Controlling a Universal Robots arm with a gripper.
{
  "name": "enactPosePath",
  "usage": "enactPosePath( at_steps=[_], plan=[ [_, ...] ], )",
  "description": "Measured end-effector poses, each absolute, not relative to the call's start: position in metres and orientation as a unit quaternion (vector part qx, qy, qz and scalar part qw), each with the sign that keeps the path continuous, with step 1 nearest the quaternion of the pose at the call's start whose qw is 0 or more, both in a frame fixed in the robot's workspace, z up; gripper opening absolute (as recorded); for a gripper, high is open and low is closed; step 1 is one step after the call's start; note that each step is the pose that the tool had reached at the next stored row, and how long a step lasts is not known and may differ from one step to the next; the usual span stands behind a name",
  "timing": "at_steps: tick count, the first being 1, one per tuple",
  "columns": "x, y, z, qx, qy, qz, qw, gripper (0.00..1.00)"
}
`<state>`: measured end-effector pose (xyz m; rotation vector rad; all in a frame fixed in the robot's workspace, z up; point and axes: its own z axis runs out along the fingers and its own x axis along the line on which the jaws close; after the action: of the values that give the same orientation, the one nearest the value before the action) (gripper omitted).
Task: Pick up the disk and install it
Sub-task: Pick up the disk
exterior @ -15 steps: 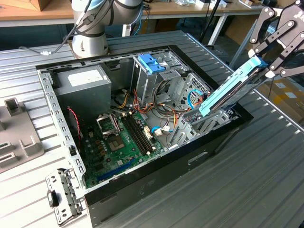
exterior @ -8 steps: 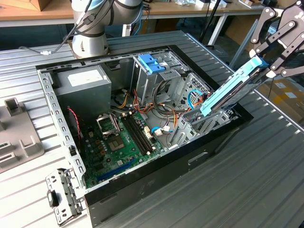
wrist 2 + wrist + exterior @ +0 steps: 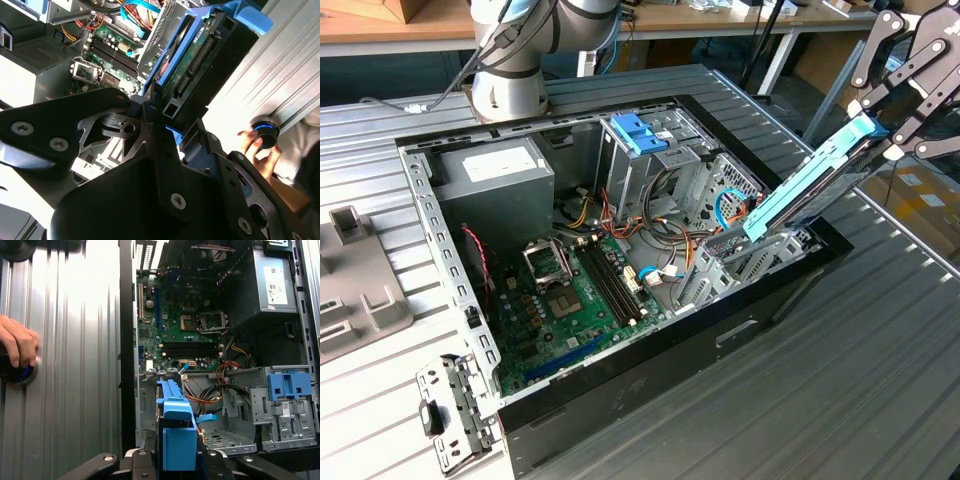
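Note:
The disk (image 3: 810,185) hangs tilted over the open computer case (image 3: 650,380), at the exterior view's right. Its blue side rail faces up, and its lower end sits just above a metal drive bay (image 3: 740,265) at the case's near right corner. My gripper (image 3: 885,120) is shut on the disk's upper end, outside the case wall. In the second wrist view the disk (image 3: 200,65) shows its green circuit board and connector, clamped by my gripper (image 3: 167,117). In the first wrist view the disk (image 3: 175,430) points down toward the bay.
Inside the case lie the motherboard (image 3: 570,290), a grey power supply box (image 3: 495,185), a metal cage with a light-blue top (image 3: 640,135) and loose cables (image 3: 670,220). The arm's base (image 3: 510,80) stands behind. A person's hand (image 3: 17,347) rests on a black knob beside the case.

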<state>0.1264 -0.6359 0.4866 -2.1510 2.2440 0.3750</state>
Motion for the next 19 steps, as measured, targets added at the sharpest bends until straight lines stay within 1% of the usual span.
enactPosePath(
  at_steps=[5,11,16,19],
  plan=[
    [0.132,-0.638,0.487,-0.687,0.717,0.12,0.005,0.37],
    [0.147,-0.642,0.487,-0.686,0.717,0.125,-0.001,0.37],
    [0.15,-0.642,0.487,-0.686,0.717,0.125,-0.001,0.37],
    [0.15,-0.642,0.486,-0.69,0.716,0.1,0.026,0.37]
  ],
)
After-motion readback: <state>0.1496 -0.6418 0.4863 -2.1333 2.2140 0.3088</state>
